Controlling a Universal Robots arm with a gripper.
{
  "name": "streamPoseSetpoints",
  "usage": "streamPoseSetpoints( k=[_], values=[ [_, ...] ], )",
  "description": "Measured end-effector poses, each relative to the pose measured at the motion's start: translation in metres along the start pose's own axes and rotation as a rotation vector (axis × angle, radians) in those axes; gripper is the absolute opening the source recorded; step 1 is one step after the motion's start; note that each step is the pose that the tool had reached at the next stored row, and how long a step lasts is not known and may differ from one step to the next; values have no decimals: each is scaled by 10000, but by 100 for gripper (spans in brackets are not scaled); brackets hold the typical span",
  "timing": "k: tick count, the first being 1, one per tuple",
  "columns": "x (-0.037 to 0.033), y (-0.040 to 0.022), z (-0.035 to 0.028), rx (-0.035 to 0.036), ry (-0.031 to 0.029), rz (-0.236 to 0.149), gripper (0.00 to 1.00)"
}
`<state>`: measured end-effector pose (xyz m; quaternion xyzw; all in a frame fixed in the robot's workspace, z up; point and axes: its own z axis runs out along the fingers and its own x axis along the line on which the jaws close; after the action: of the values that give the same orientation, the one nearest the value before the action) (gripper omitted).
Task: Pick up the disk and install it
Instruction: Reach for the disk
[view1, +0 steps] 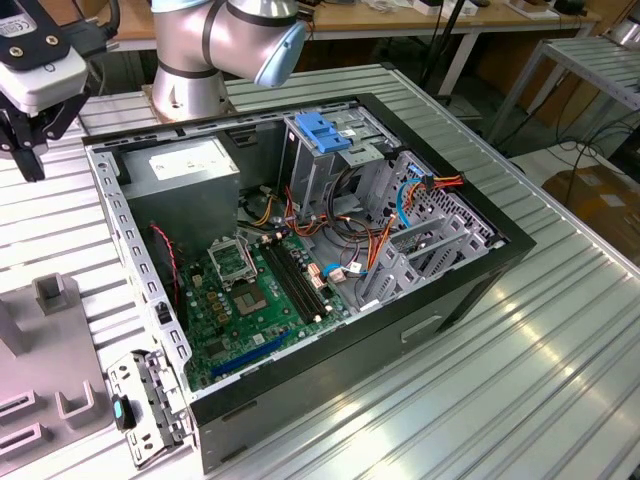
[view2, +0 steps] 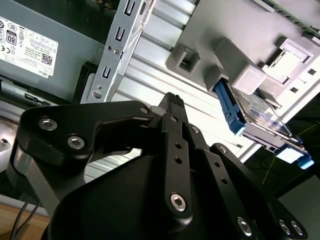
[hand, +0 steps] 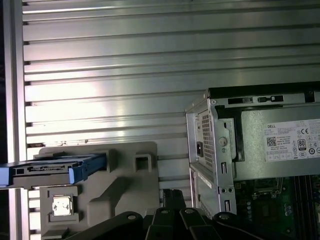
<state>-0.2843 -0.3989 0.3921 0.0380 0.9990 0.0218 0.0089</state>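
- Black two-fingered tool (view2: 172, 98) is hovering over the ribbed aluminium bench (hand: 150, 50), fully closed, its tips pressing together and gripping nothing
- Flat silver-metal disk with blue plastic side rails (hand: 50, 167) is sitting slotted into a grey plastic holder block (hand: 135, 182), which is lying on the bench
- In both wrist views the disk is sitting well apart from the tool, with nothing touching it except the holder block
- Holder block is resting near the open black computer case (view1: 420, 330), outside it, towards the exterior view's left
- In the exterior view the tool is hanging at the far left, above the bench, near the case corner that is housing the large grey power-supply box with white sticker (view1: 190, 170)
- Inside the case a green motherboard (view1: 255, 300) is lying flat on the case floor
- A tall metal cage with blue plastic handle (view1: 322, 135) is standing upright beyond the motherboard, with orange and black cables (view1: 370, 250) trailing beside it
- A silver and light-blue robot arm joint (view1: 230, 35) is showing behind the case
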Motion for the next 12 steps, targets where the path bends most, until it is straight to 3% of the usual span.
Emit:
streamPoseSetpoints(
  k=[12],
  values=[
    [69,-5,0,1,11,1,11]
  ],
)
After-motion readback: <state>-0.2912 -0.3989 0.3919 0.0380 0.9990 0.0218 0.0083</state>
